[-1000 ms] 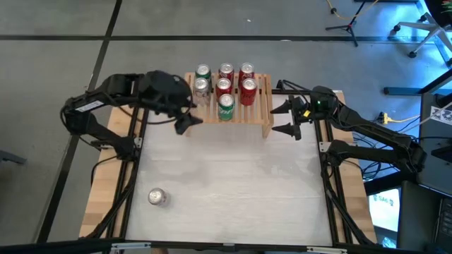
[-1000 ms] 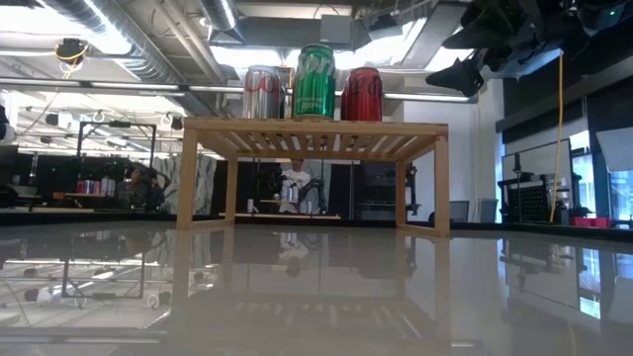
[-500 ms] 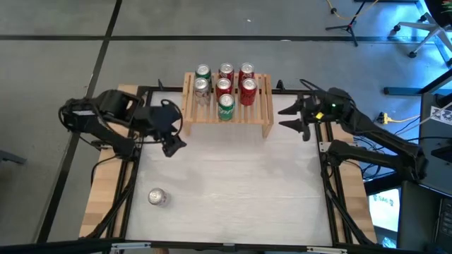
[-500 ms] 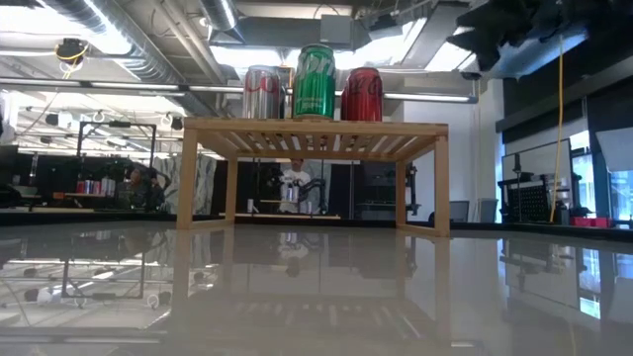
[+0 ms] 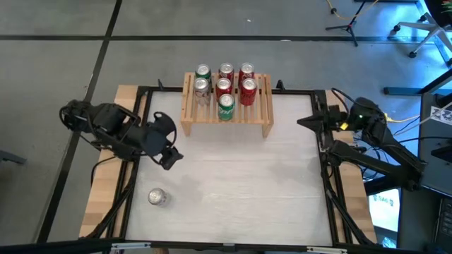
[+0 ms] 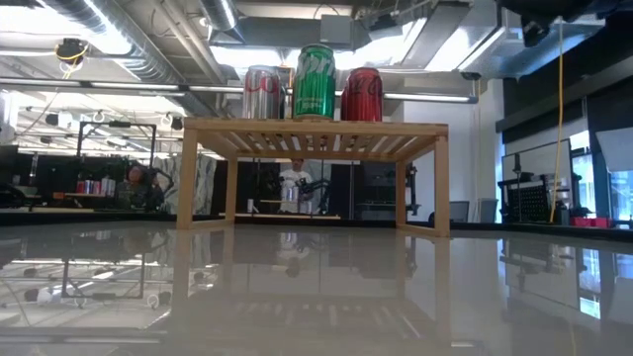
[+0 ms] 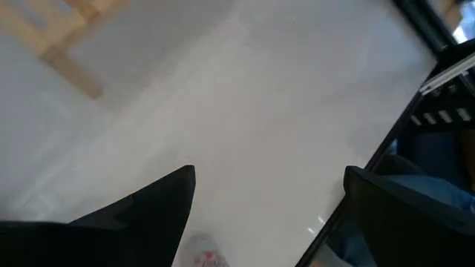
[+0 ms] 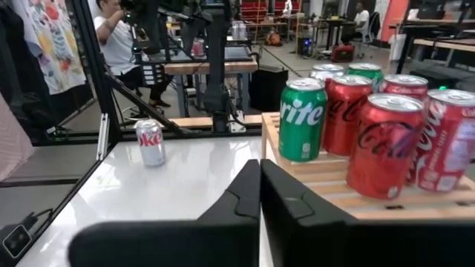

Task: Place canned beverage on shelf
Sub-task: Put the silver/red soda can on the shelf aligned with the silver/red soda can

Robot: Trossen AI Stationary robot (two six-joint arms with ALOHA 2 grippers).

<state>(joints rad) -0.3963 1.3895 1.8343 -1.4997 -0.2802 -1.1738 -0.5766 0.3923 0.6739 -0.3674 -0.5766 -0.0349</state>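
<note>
The light wooden shelf (image 5: 227,106) stands at the table's far edge with several cans on its slatted top, red, green and silver ones (image 8: 384,144). In the low view three front cans show on the shelf (image 6: 312,133). A silver canned beverage (image 5: 157,197) stands upright on the white table near its left front; the right wrist view shows it too (image 8: 151,142). My left gripper (image 5: 171,147) hovers open at the table's left side, between shelf and silver can, with nothing between its fingers (image 7: 269,172). My right gripper (image 5: 305,121) is shut on nothing at the right edge (image 8: 260,165).
A black frame (image 5: 138,134) runs around the table. Bare white tabletop (image 5: 240,183) lies in front of the shelf. A person (image 8: 119,44) and other tables show in the room behind.
My left gripper has drawn back from the shelf's left end toward the table's left and near edges, staying open. My right gripper has pulled away from the shelf's right end toward the right edge and has shut. The cans have stayed in place.
</note>
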